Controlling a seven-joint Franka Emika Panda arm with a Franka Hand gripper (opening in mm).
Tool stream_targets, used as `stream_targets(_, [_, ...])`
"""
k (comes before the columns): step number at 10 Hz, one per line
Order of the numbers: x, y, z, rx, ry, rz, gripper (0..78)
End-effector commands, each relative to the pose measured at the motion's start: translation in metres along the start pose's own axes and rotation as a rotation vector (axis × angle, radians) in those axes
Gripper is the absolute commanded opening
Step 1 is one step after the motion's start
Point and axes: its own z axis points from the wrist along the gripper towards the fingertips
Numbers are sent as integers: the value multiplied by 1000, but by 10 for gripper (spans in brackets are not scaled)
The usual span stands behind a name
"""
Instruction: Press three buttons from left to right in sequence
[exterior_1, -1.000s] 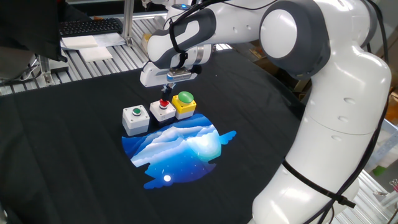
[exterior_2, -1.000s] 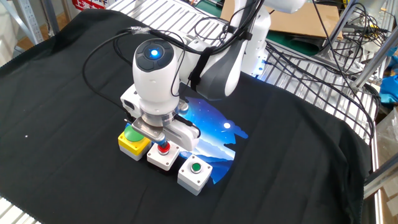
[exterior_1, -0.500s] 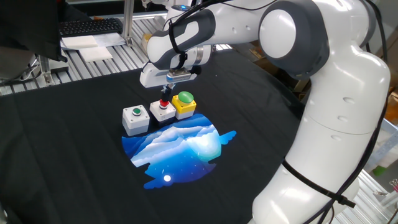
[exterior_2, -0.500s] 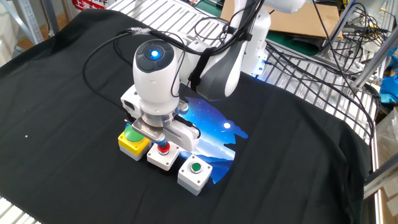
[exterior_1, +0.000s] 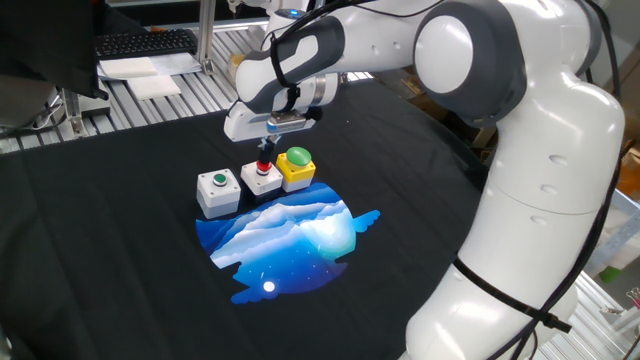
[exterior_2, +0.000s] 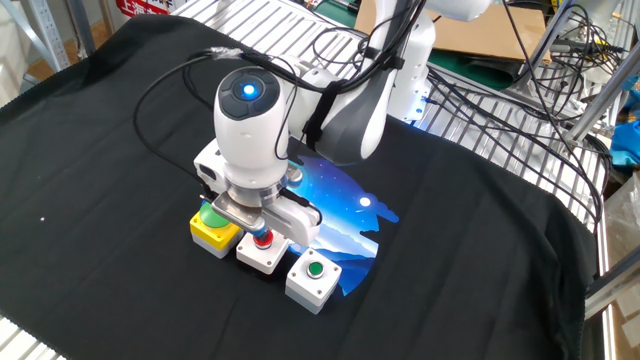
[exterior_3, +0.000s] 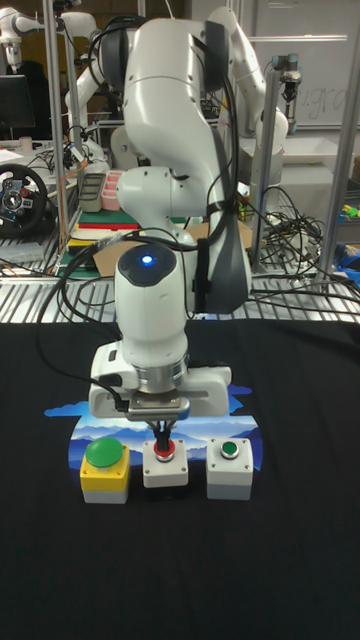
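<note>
Three box switches in a closely spaced row on the black-draped surface (exterior_1: 120, 290), at the edge of a blue printed patch (exterior_1: 290, 235). Grey box with small green button (exterior_1: 218, 190) at the left end of the row as seen in one fixed view; grey box with red button (exterior_1: 262, 176) in the middle; yellow box with large green dome (exterior_1: 296, 166) at the right end. Order mirrored in the other two views.

Tool (exterior_3: 164, 441) directly above the red button (exterior_3: 163, 452), fingertips drawn to a narrow point and resting on or just at the cap; no gap visible between them in the tall fixed view. Nothing held.

Compared with the pictures from half a second and a full second back: no visible shift of tool, arm or boxes. Pose unchanged, tip fixed on the middle switch throughout.

Judged meaning for the task: second press of the sequence in hand, held rather than released. Probable remainder: lift clear, sideways move to the yellow box, press on the dome. Depth of the present press not discernible.
</note>
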Motion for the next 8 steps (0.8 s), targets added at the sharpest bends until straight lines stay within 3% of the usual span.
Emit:
stream_targets(1, [1, 1, 9, -1, 7, 1, 0])
stream_targets(3, [1, 0, 7, -5, 3, 3, 0])
stream_targets(6, [4, -1, -24, 13, 25, 7, 0])
stream_targets(7, [4, -1, -24, 13, 25, 7, 0])
stream_targets(8, [7, 1, -40, 17, 26, 15, 0])
